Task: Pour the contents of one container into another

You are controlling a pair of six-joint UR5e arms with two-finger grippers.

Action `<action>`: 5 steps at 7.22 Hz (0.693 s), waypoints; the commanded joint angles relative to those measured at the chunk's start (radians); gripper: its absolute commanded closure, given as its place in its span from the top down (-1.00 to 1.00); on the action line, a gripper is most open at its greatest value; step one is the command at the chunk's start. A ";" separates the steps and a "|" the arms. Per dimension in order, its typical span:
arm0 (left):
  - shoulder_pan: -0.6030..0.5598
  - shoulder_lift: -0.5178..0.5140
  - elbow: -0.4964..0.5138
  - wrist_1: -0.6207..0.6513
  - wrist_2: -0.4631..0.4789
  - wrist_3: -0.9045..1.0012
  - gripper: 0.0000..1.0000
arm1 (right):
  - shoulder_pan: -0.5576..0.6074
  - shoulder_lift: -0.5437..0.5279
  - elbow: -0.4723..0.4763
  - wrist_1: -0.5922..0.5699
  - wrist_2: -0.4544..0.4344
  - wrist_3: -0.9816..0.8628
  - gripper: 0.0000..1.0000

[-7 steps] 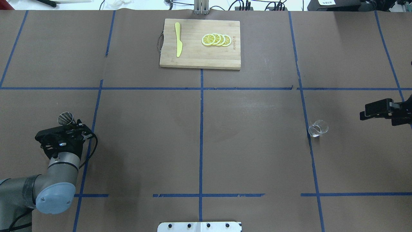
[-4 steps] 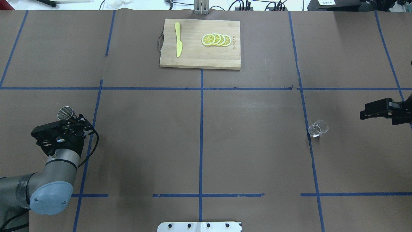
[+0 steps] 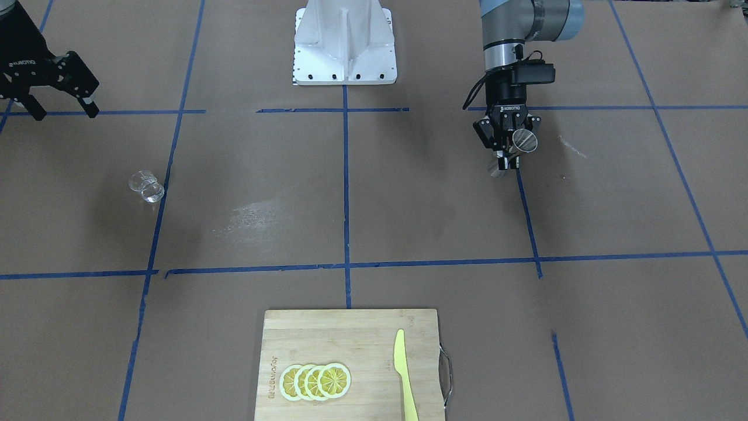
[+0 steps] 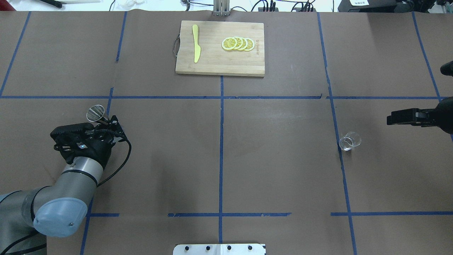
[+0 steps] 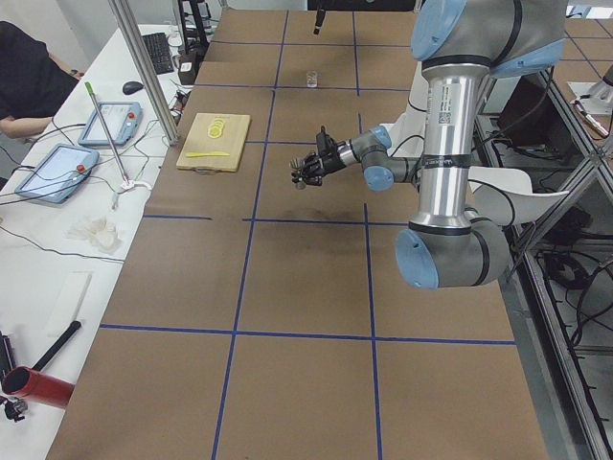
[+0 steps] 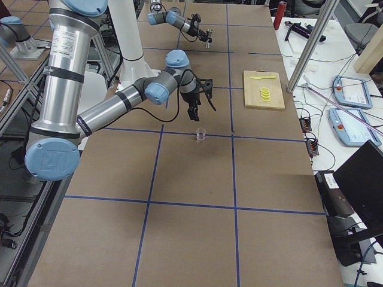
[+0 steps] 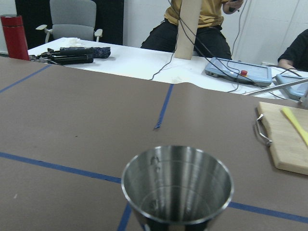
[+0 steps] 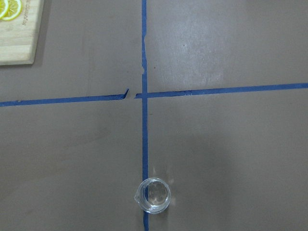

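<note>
The small metal jigger point(image 4: 95, 113) hangs tilted above the table on the left, and my left gripper point(image 4: 104, 121) is shut on its waist. The left wrist view looks straight into the jigger's open, empty-looking cone point(image 7: 177, 185). From the front, the jigger point(image 3: 524, 141) sits between the black fingers. The clear glass cup point(image 4: 349, 141) stands upright on a blue tape line at the right, also seen small in the front view point(image 3: 146, 186) and from above point(image 8: 153, 195). My right gripper point(image 3: 63, 110) is open, raised, and apart from the cup.
A wooden cutting board point(image 4: 216, 63) at the far middle carries lemon slices point(image 4: 238, 44) and a yellow knife point(image 4: 195, 47). A white base plate point(image 4: 219, 249) lies at the near edge. People sit beyond the table's far side point(image 7: 192, 29).
My left arm has carried the jigger forward and to the right, toward the table's middle. The right gripper has shifted slightly left. The glass cup has not moved.
</note>
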 commanded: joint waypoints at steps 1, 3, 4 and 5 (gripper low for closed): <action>-0.022 -0.016 0.022 -0.229 -0.003 0.274 -1.00 | -0.076 -0.020 -0.038 0.134 -0.140 0.005 1.00; -0.030 -0.050 0.048 -0.234 -0.004 0.281 -1.00 | -0.259 -0.082 -0.042 0.287 -0.378 0.132 1.00; -0.033 -0.079 0.076 -0.232 -0.001 0.283 -1.00 | -0.367 -0.102 -0.045 0.289 -0.517 0.175 1.00; -0.036 -0.092 0.088 -0.232 0.000 0.281 -1.00 | -0.454 -0.107 -0.063 0.312 -0.652 0.202 1.00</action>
